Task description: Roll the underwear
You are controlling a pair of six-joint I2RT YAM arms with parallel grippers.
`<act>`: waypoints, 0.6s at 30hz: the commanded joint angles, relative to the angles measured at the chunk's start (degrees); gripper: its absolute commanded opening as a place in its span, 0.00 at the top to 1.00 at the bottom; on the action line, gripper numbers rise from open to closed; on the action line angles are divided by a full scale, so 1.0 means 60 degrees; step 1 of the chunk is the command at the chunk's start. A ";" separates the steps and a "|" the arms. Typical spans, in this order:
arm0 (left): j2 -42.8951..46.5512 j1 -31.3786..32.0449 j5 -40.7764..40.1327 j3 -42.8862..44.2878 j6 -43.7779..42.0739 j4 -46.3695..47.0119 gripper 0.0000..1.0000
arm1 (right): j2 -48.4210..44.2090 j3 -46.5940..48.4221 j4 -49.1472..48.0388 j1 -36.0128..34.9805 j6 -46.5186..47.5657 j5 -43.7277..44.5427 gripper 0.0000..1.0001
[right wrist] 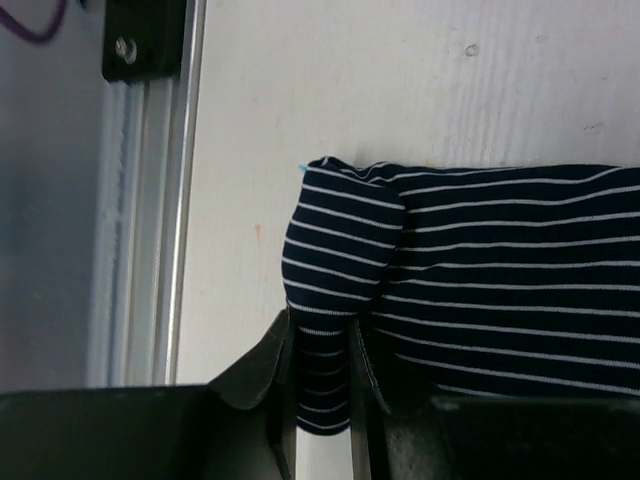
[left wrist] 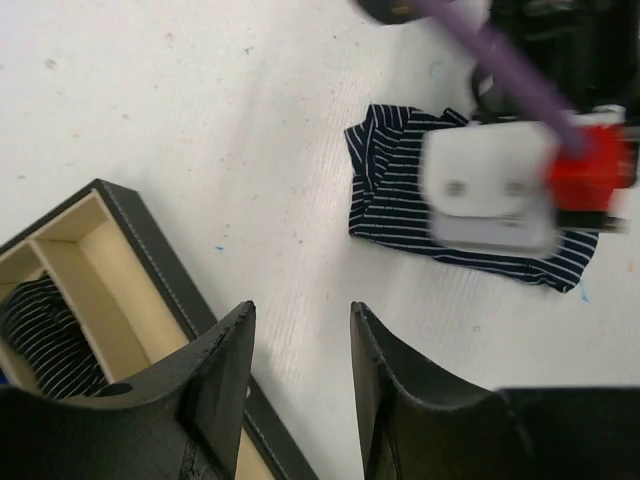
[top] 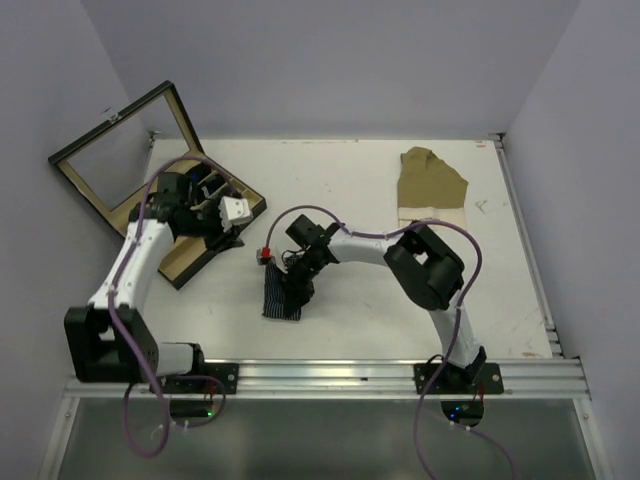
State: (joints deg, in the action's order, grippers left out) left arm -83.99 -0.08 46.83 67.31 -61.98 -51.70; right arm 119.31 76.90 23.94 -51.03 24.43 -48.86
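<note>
Right gripper is clamped on a folded corner of the striped underwear. The garment lies flat on the table, toward the near side, between the two arms. For a clean roll I'd keep the pinch low and carry the edge straight over the fabric without lifting, so the layers don't slide. The right arm reaches across to its left, elbow bent, wrist pitched down onto the cloth. Left gripper hangs released, jaws apart, holding nothing, beside the divided box.

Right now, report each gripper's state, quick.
Left gripper: open, holding nothing.
Right gripper: closed, pinching a fold of the striped underwear.
</note>
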 commanded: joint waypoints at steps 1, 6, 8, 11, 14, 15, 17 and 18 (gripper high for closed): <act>0.2388 0.0217 -0.0552 -0.2044 -0.0348 0.1614 0.54 | 0.1544 0.0759 0.2174 0.0037 -0.0919 0.0147 1.00; 0.4356 0.1621 -0.1883 -0.4228 -0.0643 0.2317 0.54 | 0.2644 0.1289 0.2250 0.0608 -0.1755 -0.1185 1.00; 0.5250 0.2544 -0.2207 -0.5180 -0.0439 0.2943 0.52 | 0.2878 0.1289 0.2264 0.0783 -0.1786 -0.1392 1.00; 0.5706 0.3818 -0.2954 -0.5885 0.0030 0.3386 0.52 | 0.3127 0.1406 0.2395 0.0872 -0.1859 -0.1524 1.00; 0.5590 0.4713 -0.3161 -0.6266 0.0776 0.3752 0.52 | 0.3406 0.1596 0.2469 0.0916 -0.1932 -0.1583 1.00; 0.5502 0.5092 -0.3263 -0.6339 0.0981 0.3928 0.52 | 0.3523 0.1640 0.2484 0.0902 -0.2005 -0.1598 1.00; 0.5356 0.5504 -0.3381 -0.6442 0.1319 0.4251 0.52 | 0.3611 0.1684 0.2484 0.0931 -0.2049 -0.1656 1.00; 0.5210 0.5883 -0.3468 -0.6443 0.1465 0.4324 0.52 | 0.3670 0.1685 0.2484 0.0945 -0.2107 -0.1671 1.00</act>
State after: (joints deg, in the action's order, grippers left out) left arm -51.51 31.29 29.23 29.12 -58.00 -32.23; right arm 136.16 88.49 36.64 -44.88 10.61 -71.83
